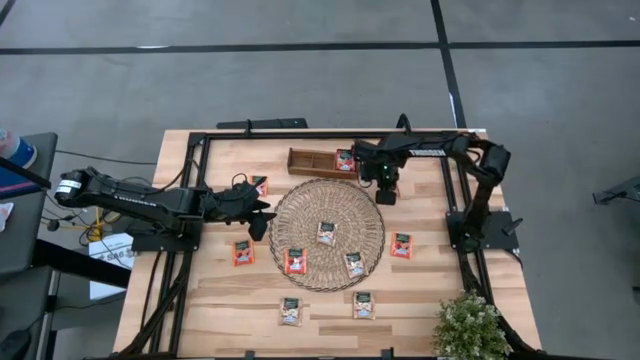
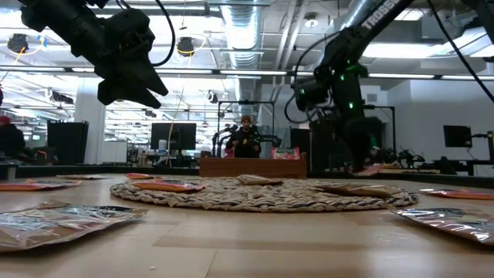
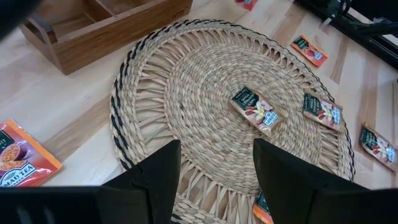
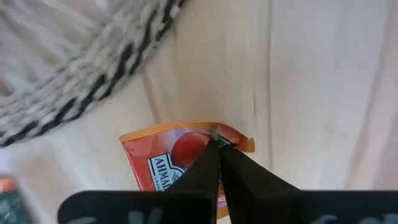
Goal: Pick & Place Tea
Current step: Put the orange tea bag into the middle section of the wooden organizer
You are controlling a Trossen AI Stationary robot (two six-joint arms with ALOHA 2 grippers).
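**Even overhead light, soft focus up close**

Bright, flat light falls from ceiling lamps [image 2: 185, 46], which glare in the low view. Shadows on the surface [image 1: 420, 295] are faint. In the low view the nearest sachets [image 2: 54, 220] blur. In the right wrist view the mat [image 4: 74, 68] is smeared, the orange sachet [image 4: 168, 155] sharper.

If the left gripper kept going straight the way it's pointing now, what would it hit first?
Most likely the round woven mat. The open left gripper points down across its near edge; the closest sachet in line is the green-topped tea farther in, though depth is uncertain.
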